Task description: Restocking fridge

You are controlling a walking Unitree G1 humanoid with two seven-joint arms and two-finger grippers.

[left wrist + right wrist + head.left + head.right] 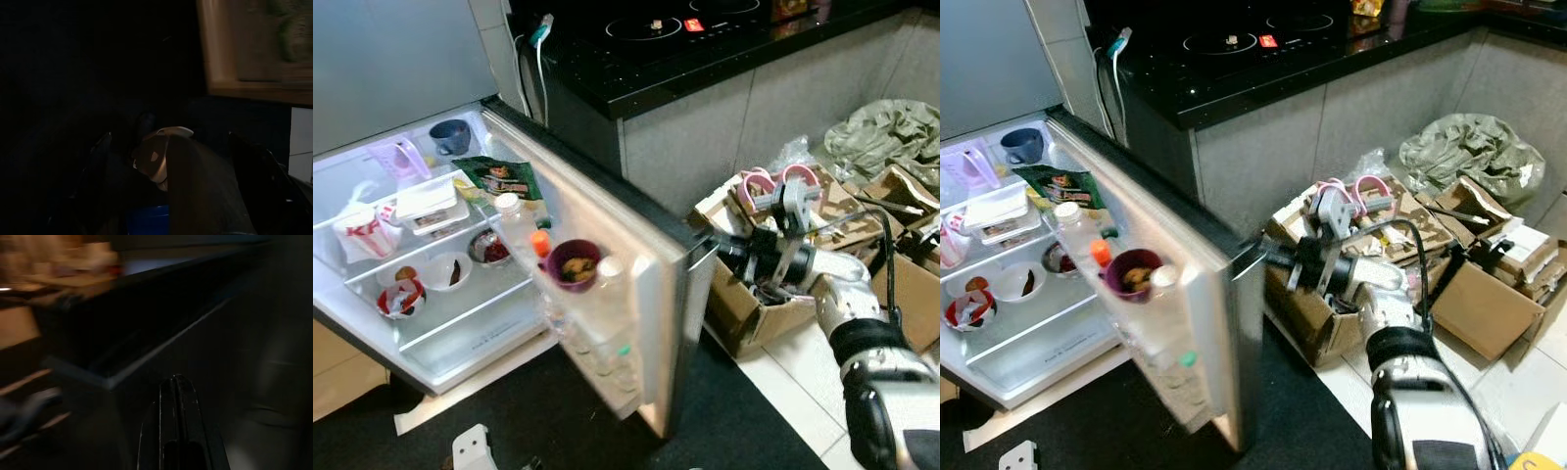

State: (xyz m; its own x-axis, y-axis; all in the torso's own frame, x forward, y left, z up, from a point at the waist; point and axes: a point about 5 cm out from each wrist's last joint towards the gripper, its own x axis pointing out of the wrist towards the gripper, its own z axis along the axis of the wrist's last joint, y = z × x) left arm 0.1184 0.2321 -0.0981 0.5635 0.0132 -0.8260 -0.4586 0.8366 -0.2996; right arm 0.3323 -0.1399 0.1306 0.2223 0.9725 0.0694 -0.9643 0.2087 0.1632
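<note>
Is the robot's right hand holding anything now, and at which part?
Nothing is clearly held: the right hand, fingers together, sits against the outer edge of the open fridge door.

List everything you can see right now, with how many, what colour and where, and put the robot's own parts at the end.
Fridge door: one, white inside, swung open toward the robot.
Bowl: one, purple, food inside, in the door rack.
Bottles: at least two, clear with white caps, in the door rack.
Snack bag: one, green, in the door rack.
Mug: one, dark blue, at the back of the upper shelf.
Small bowls: about three, white or dark, on the lower shelf.
Cooktop: one, black, on the counter.
Cardboard boxes: several, brown, on the floor beside the counter.
Right hand: one, black, at the outer edge of the fridge door.
</note>
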